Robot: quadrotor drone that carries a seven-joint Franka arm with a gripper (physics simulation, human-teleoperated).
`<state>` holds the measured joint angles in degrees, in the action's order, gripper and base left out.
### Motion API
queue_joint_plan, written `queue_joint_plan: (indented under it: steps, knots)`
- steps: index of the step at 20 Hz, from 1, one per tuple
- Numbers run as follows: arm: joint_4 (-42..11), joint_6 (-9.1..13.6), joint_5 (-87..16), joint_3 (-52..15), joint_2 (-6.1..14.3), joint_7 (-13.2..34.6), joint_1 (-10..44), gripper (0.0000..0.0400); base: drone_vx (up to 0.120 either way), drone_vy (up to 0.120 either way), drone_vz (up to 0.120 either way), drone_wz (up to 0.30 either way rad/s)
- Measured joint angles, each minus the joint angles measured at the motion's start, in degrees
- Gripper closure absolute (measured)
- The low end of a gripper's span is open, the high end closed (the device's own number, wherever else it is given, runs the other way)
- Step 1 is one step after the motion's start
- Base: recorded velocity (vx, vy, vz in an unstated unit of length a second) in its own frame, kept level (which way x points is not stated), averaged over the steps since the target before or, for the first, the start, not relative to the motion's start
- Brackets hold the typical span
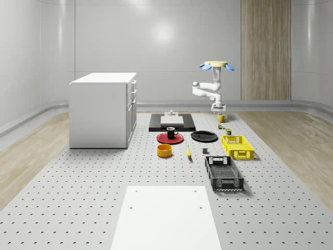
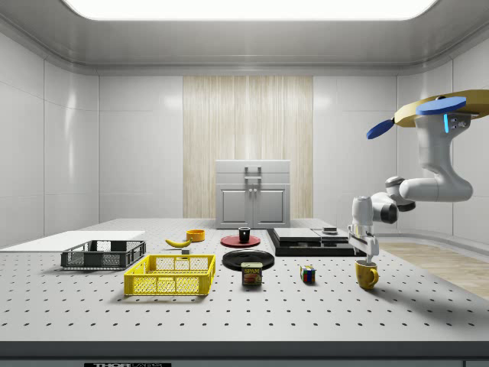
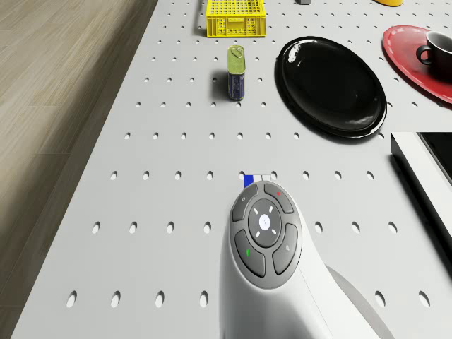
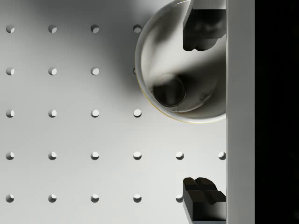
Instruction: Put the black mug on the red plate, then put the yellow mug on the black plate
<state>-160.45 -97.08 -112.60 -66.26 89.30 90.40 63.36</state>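
Note:
The black mug (image 1: 171,132) stands upright on the red plate (image 1: 165,139). Beside it lies the bare black plate (image 1: 204,136). The yellow mug (image 2: 367,275) stands on the table near the far right edge in the whole-scene view. The drone (image 1: 217,65) hovers above that spot, with the arm hanging down from it. My gripper (image 2: 367,254) is just above the yellow mug (image 1: 221,119) and open. In the wrist view one finger (image 4: 203,28) sits over the mug's (image 4: 168,60) opening, while the other finger (image 4: 203,198) lies outside its rim.
A spam can (image 3: 236,70) and a small cube (image 2: 307,274) lie between the yellow mug and the black plate (image 3: 332,78). A yellow crate (image 1: 238,146), a black crate (image 1: 223,173), an orange bowl (image 1: 165,150), a banana (image 1: 188,151), a black slab (image 1: 171,125) and a white cabinet (image 1: 102,109) stand around.

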Motion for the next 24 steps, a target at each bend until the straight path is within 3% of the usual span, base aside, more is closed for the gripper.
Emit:
queue_joint_plan:
  steps: [8, 9, 11, 14, 18, 24]
  knots:
    - [1.72, -1.24, -3.8, 3.93, -0.76, -0.04, 0.93, 0.0, 0.0, 0.0, 0.0, 0.0]
    - [1.89, -1.32, -4.14, 4.27, -0.87, -0.06, 0.99, 0.0064, 0.0, 0.0, 0.0, 0.0]
    - [2.13, -1.4, -4.66, 4.79, -1.07, -0.1, 1.07, 0.0153, 0.0, 0.0, 0.0, 0.0]
    - [2.31, -1.36, -5.11, 5.19, -1.34, -0.19, 1.07, 0.0225, 0.0, 0.0, 0.0, 0.0]
    - [1.58, -0.47, -3.97, 3.86, -1.47, -0.34, 0.48, 0.0266, 0.0, 0.0, 0.04, 0.0]
    - [-0.18, 1.47, -0.51, 0.03, -1.48, -0.5, -0.73, 0.0285, 0.0, 0.0, 0.113, 0.0]
